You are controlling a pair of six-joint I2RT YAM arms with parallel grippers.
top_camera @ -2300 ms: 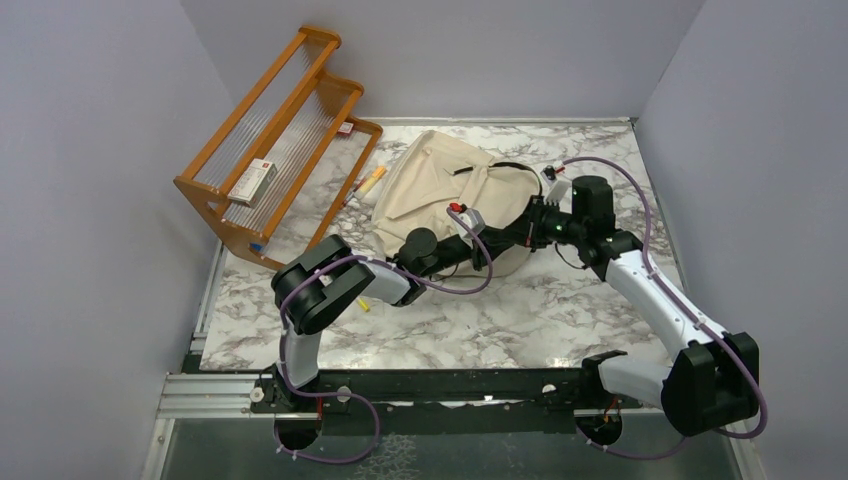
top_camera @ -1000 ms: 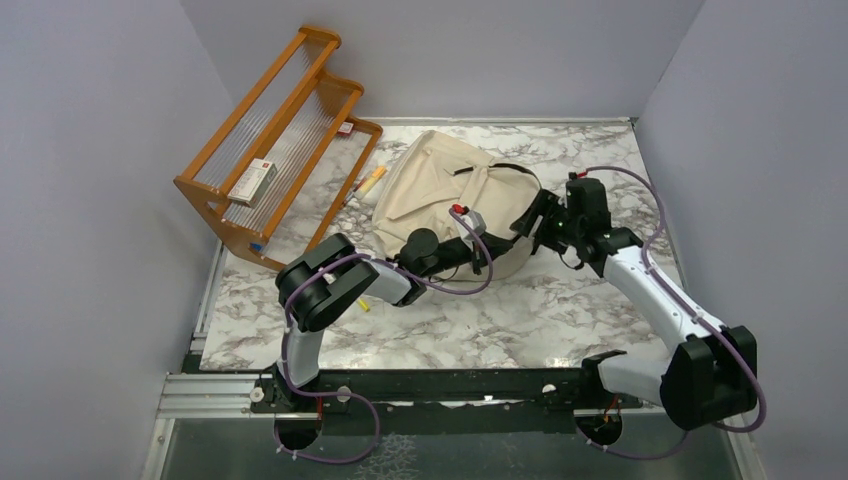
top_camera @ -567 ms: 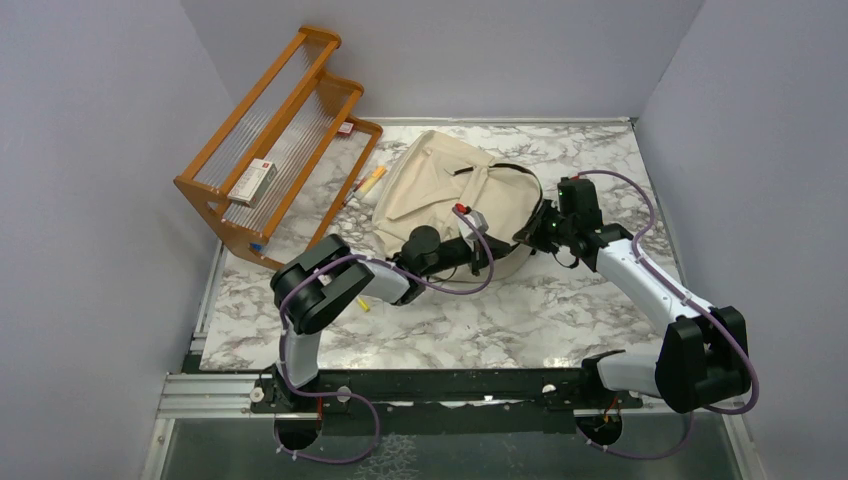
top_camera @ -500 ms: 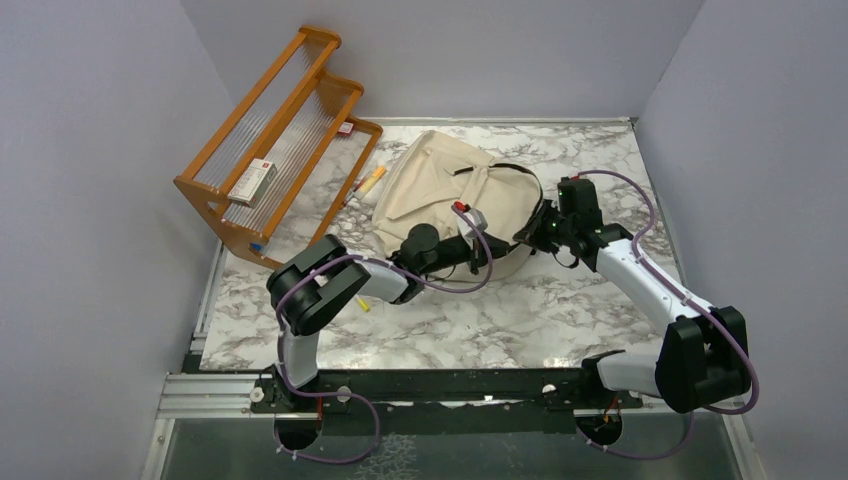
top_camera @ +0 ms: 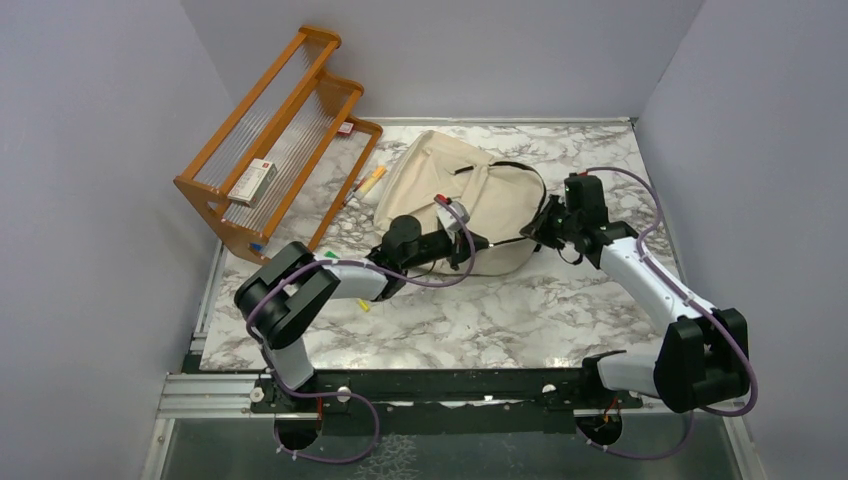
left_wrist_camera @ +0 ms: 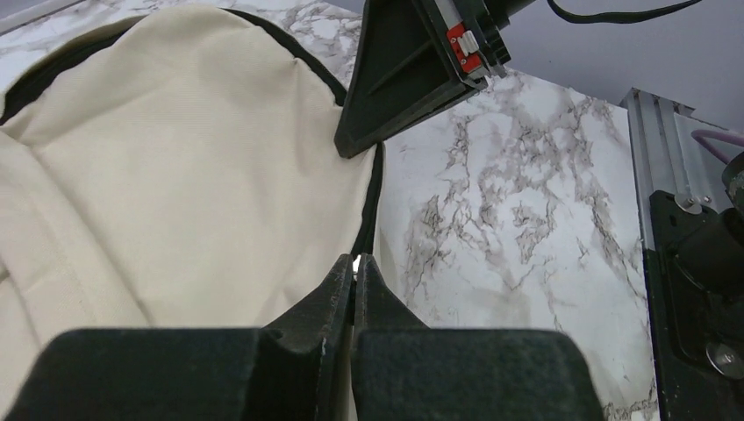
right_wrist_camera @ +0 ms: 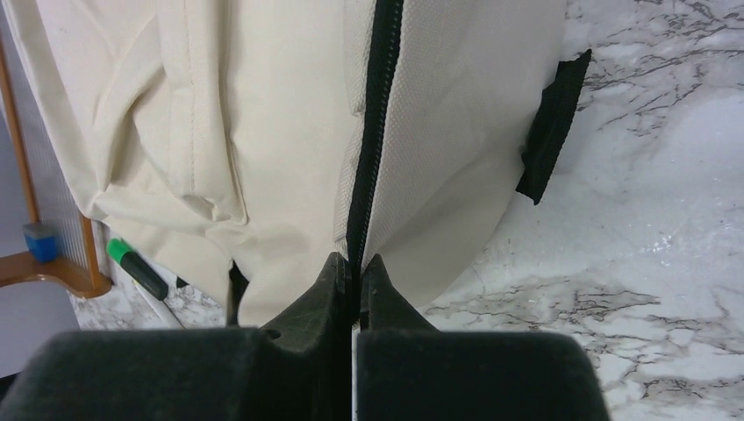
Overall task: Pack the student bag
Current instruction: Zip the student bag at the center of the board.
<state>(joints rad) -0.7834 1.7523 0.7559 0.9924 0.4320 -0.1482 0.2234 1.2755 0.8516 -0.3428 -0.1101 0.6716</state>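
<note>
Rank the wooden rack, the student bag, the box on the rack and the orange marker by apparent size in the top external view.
1. wooden rack, though it stands taller, nearer the camera, which may flatter it
2. student bag
3. box
4. orange marker

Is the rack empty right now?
No, a box lies on the rack.

**Rt wrist view:** student bag (right_wrist_camera: pixel 263 132) cut off at top edge. Green marker (right_wrist_camera: pixel 132 261) partly hidden under it. Zip (right_wrist_camera: pixel 375 132) runs behind right claw (right_wrist_camera: pixel 353 261) tips, pinch pt hidden.

**Lt wrist view:** left claw (left_wrist_camera: pixel 354 263) tips meet at bag rim, what's between them unclear.

**Top view:** box (top_camera: pixel 252 180) on rack (top_camera: pixel 290 100), label too small to read. Yellow bit (top_camera: pixel 364 306) on bench (top_camera: pixel 500 320), unidentifiable.
</note>
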